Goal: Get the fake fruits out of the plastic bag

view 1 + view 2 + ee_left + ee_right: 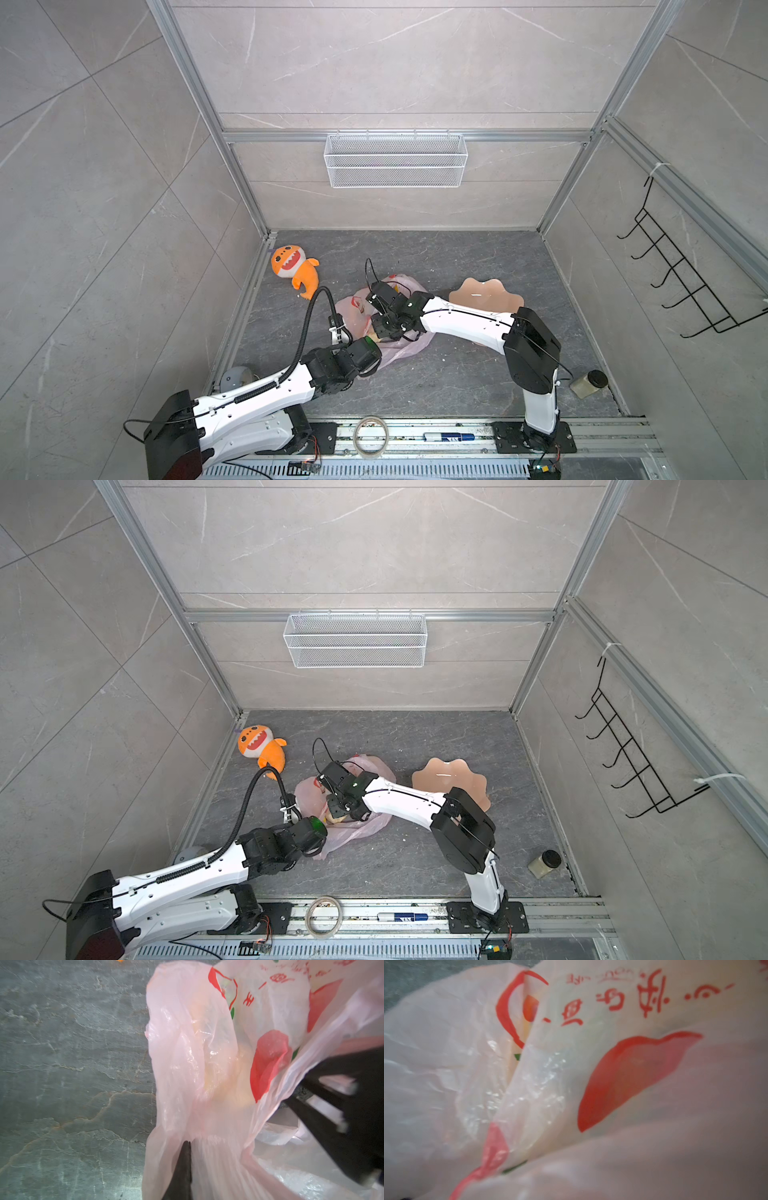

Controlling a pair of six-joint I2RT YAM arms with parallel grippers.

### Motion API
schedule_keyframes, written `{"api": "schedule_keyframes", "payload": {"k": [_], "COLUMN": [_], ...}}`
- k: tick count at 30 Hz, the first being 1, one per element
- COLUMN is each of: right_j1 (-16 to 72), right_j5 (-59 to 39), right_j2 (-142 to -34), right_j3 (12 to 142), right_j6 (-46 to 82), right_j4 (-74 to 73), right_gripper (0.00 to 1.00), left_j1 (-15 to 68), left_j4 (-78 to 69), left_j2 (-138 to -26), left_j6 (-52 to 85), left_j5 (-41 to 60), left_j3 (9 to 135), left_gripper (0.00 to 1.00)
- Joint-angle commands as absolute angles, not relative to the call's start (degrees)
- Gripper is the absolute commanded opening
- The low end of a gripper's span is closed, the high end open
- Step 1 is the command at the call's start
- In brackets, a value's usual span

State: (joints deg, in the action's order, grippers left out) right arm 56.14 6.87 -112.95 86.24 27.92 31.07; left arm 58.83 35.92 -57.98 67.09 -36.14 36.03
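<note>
A thin translucent pink plastic bag [654, 1147] fills nearly the whole view, blurred and close. A large solid red patch [629, 1076] is printed on it, with red characters [612, 1003] just beside that patch. Beyond a crinkled fold from the patch lie a curved red line [504, 1014], a small green mark [517, 1056] and an orange-red round spot [530, 1007], print or fruit, I cannot tell. Farthest from the patch shows a sliver of grey stone surface [415, 972].

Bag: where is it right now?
In both top views the bag lies near the middle, between the shark at back left and the bowl on the right.
</note>
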Motion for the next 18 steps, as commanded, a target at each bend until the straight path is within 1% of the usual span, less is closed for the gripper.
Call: {"api": "schedule_keyframes", "payload": {"k": [1,5,13,18], "right_j1": [56.3,56.3,56.3,56.3], "right_j5": [9.1,9.6,11.7,14.7], "right_j2": [-109.6,-108.9,-109.8,-111.3], "right_j3": [84.0,82.5,84.0,85.6], "right_j6": [28.3,28.1,27.4,29.1], "right_j4": [27.7,25.8,25.3,26.4], "right_gripper": [0.4,0.4,0.52,0.54], "left_j1": [58.5,58.5,58.5,58.5], "left_j4": [38.3,37.7,36.3,35.2], "left_j2": [-57.0,-57.0,-58.6,-58.3], "left_j6": [67.2,65.5,64.2,66.2], "left_j5": [-41.0,-42.7,-41.5,-40.3], "left_j3": [39.5,41.3,42.3,39.6], "left_gripper": [0.0,0.0,0.0,0.0]}}
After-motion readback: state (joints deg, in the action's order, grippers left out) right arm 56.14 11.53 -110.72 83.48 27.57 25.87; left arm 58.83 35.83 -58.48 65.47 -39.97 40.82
